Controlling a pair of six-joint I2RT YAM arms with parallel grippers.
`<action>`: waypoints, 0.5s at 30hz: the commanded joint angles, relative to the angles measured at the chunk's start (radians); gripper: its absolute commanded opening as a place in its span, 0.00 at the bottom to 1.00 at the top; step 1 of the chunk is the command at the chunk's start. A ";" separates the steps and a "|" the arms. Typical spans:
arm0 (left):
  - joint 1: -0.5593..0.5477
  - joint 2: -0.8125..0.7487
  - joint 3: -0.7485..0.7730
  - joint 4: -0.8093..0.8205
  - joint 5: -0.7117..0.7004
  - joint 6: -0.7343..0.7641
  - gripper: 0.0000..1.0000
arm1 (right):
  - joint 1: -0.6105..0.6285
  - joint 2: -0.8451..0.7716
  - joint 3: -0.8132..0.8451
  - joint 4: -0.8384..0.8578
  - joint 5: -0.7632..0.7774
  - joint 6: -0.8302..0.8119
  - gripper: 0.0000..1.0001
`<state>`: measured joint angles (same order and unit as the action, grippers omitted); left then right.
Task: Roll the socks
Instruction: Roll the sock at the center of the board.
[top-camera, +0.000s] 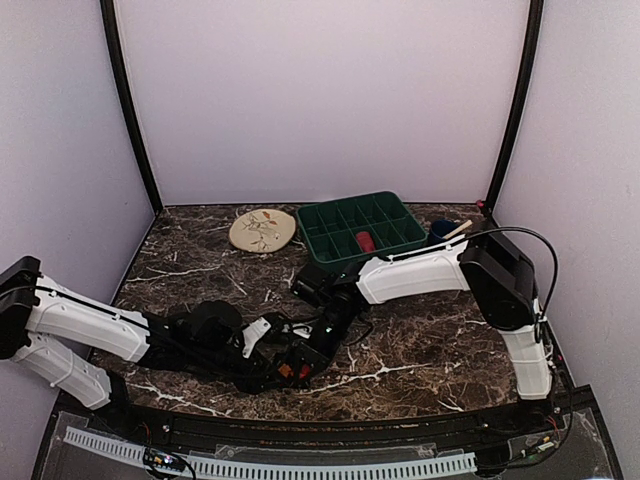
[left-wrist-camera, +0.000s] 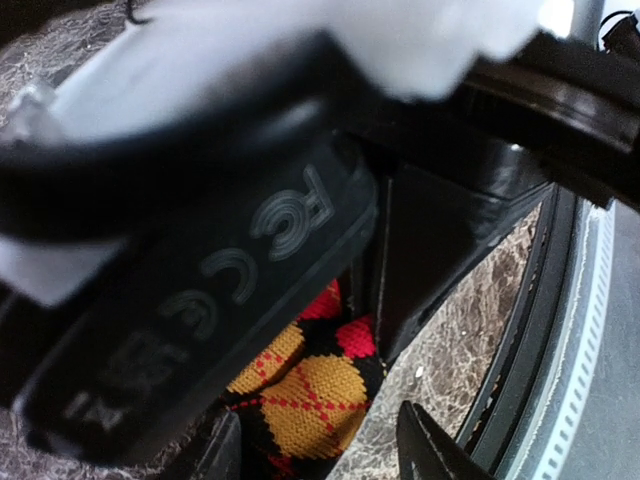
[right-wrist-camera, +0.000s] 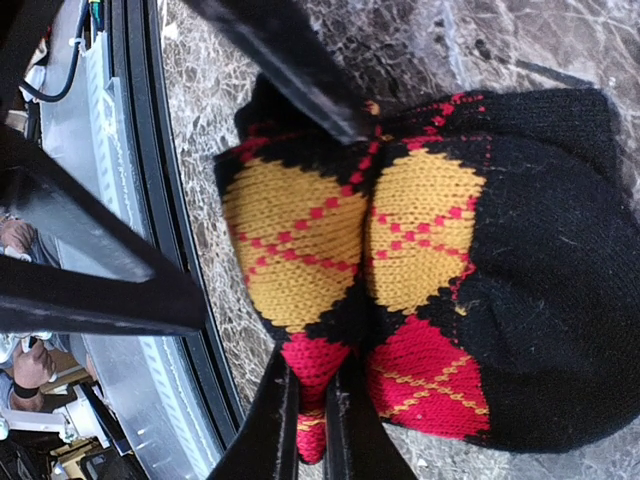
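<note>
One argyle sock (right-wrist-camera: 430, 260) lies bunched on the marble table (top-camera: 430, 340), close to its near edge. We see our right claw (right-wrist-camera: 310, 440) pinched tight on a red fold of it. Our left claw (left-wrist-camera: 320, 450) hangs just over the same sock, fingers spread apart, clasping nothing. Farther back sit a plate (top-camera: 262, 230) and a green tray (top-camera: 340, 215).

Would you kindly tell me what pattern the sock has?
The sock is black with orange-yellow and red argyle diamonds; the right wrist view shows it best.

Matt, knitted cloth argyle sock (right-wrist-camera: 420, 250) rests on a smooth, glossy, marble-patterned table (top-camera: 420, 350).
</note>
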<state>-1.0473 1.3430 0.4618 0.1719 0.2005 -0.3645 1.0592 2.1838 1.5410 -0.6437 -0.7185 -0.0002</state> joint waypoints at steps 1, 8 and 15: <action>-0.012 0.027 0.037 -0.034 -0.039 0.042 0.55 | -0.007 0.019 0.025 -0.023 -0.024 -0.026 0.00; -0.023 0.090 0.065 -0.035 -0.018 0.066 0.48 | -0.013 0.024 0.025 -0.033 -0.031 -0.040 0.00; -0.028 0.130 0.077 -0.052 0.004 0.072 0.10 | -0.022 0.029 0.022 -0.033 -0.037 -0.041 0.00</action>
<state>-1.0660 1.4517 0.5331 0.1650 0.1852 -0.3077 1.0447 2.1975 1.5417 -0.6785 -0.7506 -0.0235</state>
